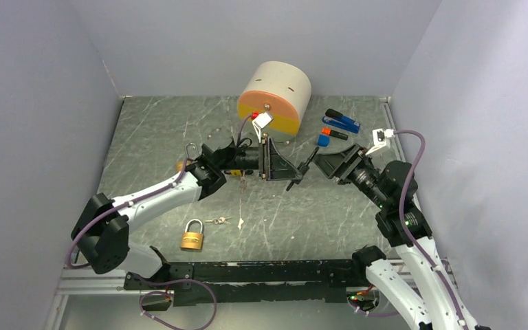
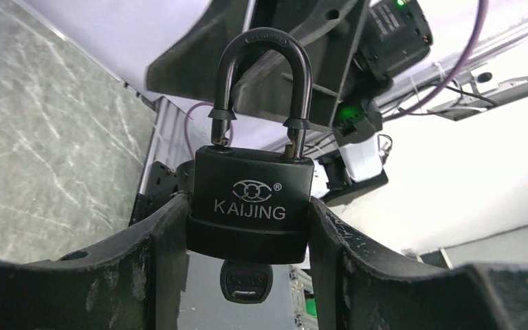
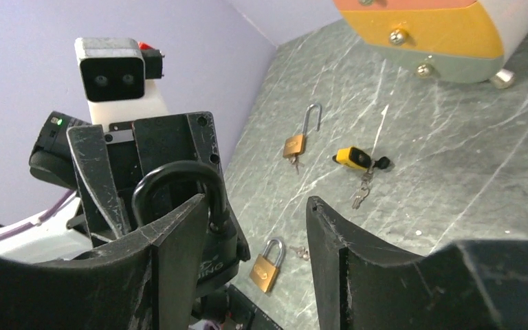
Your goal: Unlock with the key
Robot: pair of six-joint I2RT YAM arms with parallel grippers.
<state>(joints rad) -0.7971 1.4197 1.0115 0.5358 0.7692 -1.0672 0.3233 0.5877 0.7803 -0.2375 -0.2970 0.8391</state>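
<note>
The left end effector is pinching a black lock by its two sides. It holds the lock up in the air over the tabletop, about in the middle. The lock's loop points up in the left wrist view. A key with a black head is stuck in the bottom of the lock. I cannot tell if the loop has popped free.

The right end effector faces the lock from close by. Its fingers are spread apart, and nothing is between them. It is not touching the lock or the key.

Down on the tabletop lies a gold lock with small keys beside it. A second gold lock lies farther back with its loop swung open. A big round drum sits at the far side.
</note>
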